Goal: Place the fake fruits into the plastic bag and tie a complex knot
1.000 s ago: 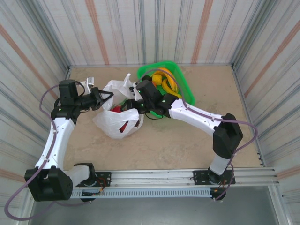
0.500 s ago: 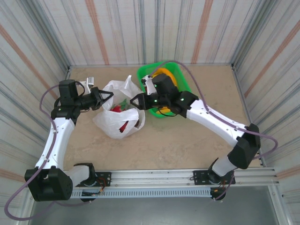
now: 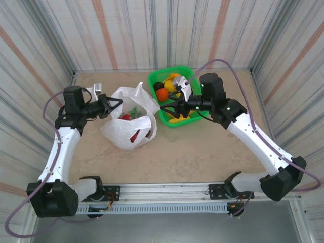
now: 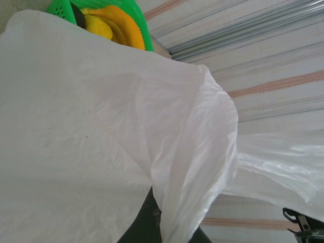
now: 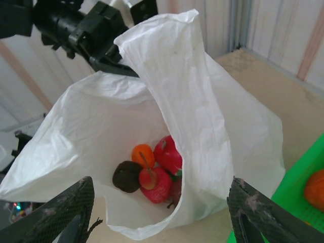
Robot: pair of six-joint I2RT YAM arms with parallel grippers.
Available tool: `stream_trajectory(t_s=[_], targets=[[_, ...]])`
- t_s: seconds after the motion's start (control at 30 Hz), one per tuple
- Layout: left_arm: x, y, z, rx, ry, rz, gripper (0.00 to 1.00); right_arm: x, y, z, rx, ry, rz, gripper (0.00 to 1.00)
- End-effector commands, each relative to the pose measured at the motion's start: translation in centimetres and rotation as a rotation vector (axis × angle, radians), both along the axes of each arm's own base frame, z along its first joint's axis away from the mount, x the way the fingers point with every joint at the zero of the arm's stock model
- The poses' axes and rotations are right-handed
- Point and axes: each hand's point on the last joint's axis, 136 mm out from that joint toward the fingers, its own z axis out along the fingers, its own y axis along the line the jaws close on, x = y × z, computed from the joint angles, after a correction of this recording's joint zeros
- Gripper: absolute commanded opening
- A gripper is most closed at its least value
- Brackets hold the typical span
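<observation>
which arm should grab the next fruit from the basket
Right. The right gripper hangs over the basket, jaws open and empty, by the fruits; the left gripper holds the bag open.

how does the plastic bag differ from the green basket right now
The plastic bag is white, thin, crinkled film; the green basket is stiff mesh. The left gripper holds the bag's edge up; the basket stands free on the table, the open right gripper above it. The bag holds red, orange and dark pieces; the basket has yellow bananas too. Both hold fake fruits.
</observation>
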Motion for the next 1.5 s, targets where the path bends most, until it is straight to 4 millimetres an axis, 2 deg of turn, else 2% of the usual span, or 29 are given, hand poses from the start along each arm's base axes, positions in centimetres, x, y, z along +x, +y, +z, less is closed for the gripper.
stream_trajectory(t_s=[0.0, 0.13, 0.37, 0.57, 0.83, 0.93, 1.03, 1.13, 1.17, 1.37, 1.47], targets=[[0.0, -0.6, 0.7, -0.034, -0.035, -0.062, 0.00, -0.6, 1.1, 0.6, 0.025, -0.181, 0.215, 0.71], [0.0, -1.3, 0.6, -0.033, -0.043, -0.101, 0.00, 1.5, 2.2, 1.4, 0.058, -0.217, 0.269, 0.71], [0.2, -1.7, 0.3, -0.031, -0.034, -0.114, 0.00, 3.5, 5.5, 3.2, 0.139, -0.231, 0.393, 0.71], [0.3, -1.7, 0.3, -0.029, -0.036, -0.112, 0.00, 4.4, 7.8, 3.4, 0.160, -0.228, 0.442, 0.72], [0.3, -1.8, 0.2, -0.028, -0.033, -0.115, 0.00, 5.0, 9.7, 2.9, 0.169, -0.211, 0.465, 0.70], [0.3, -1.8, 0.2, -0.027, -0.035, -0.114, 0.00, 4.8, 9.9, 2.9, 0.175, -0.198, 0.475, 0.53], [0.3, -1.8, 0.3, -0.025, -0.034, -0.113, 0.01, 4.4, 9.7, 3.5, 0.192, -0.175, 0.485, 0.28], [0.2, -1.8, 0.8, -0.021, -0.043, -0.113, 0.07, 3.9, 9.5, 4.3, 0.206, -0.157, 0.490, 0.04], [0.1, -1.7, 1.1, -0.018, -0.049, -0.113, 0.09, 3.9, 9.4, 4.3, 0.203, -0.155, 0.482, 0.00], [-0.4, -0.3, 2.9, 0.021, -0.117, -0.057, 0.26, 5.0, 9.0, 4.1, 0.175, -0.133, 0.391, 0.00], [-1.0, 0.8, 4.3, 0.064, -0.176, -0.015, 0.31, 6.0, 8.7, 4.0, 0.169, -0.121, 0.328, 0.00]])
